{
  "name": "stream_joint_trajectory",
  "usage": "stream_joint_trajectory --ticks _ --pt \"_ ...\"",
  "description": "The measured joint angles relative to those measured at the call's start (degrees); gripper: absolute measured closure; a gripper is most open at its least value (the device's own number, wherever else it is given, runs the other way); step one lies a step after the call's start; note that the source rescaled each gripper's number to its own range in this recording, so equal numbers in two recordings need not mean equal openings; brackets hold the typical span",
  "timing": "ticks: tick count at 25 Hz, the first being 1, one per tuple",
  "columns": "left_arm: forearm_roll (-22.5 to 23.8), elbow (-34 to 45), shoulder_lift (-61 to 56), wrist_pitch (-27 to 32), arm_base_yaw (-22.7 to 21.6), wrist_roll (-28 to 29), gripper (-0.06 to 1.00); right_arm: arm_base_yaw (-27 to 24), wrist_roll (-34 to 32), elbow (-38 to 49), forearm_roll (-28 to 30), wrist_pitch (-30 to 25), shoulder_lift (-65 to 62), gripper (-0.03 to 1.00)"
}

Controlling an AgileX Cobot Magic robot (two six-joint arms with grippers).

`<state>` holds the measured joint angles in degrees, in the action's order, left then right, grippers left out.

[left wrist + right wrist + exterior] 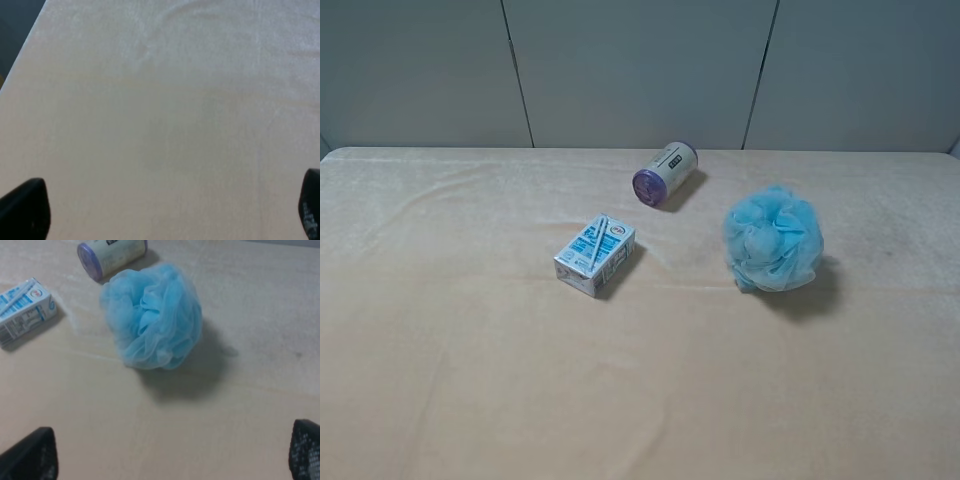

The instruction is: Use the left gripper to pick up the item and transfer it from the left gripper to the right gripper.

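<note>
Standing wide apart, your left pincer (165, 212) holds nothing above bare beige surface (160, 100). Your right pincer (172, 455) gapes too, empty, the item (152, 317) resting on the surface just ahead. Left of the item lie a drink carton (22, 310) and a purple-lidded can (110, 255).

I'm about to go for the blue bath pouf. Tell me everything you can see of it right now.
The bath pouf is a fluffy, roughly ball-shaped bundle of gathered light blue mesh, with ruffled folds bunched toward its middle. It sits free on the beige cloth-covered table, on the right side of the high view, casting a shadow on the cloth. Nothing touches it; the carton and purple-lidded can lie apart from it. It looks bigger than either. No claw is near it.
</note>
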<state>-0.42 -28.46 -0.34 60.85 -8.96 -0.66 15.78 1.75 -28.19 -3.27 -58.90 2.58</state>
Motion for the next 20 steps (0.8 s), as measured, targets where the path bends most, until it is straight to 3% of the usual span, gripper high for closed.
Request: stream_joint_trajectory --ticks 7,10,15,20 --pt "0.0 0.0 0.0 0.0 0.0 0.0 -0.06 -0.4 0.0 0.0 0.0 0.3 -0.3 -0.03" --pt "0.0 0.0 0.0 0.0 0.0 0.0 -0.06 -4.2 0.0 0.0 0.0 0.4 -2.2 -0.03" --pt "0.0 0.0 0.0 0.0 0.0 0.0 -0.06 -15.0 0.0 0.0 0.0 0.4 -2.8 -0.03" --pt "0.0 0.0 0.0 0.0 0.0 0.0 -0.06 -18.0 0.0 0.0 -0.1 0.4 -2.8 -0.03"
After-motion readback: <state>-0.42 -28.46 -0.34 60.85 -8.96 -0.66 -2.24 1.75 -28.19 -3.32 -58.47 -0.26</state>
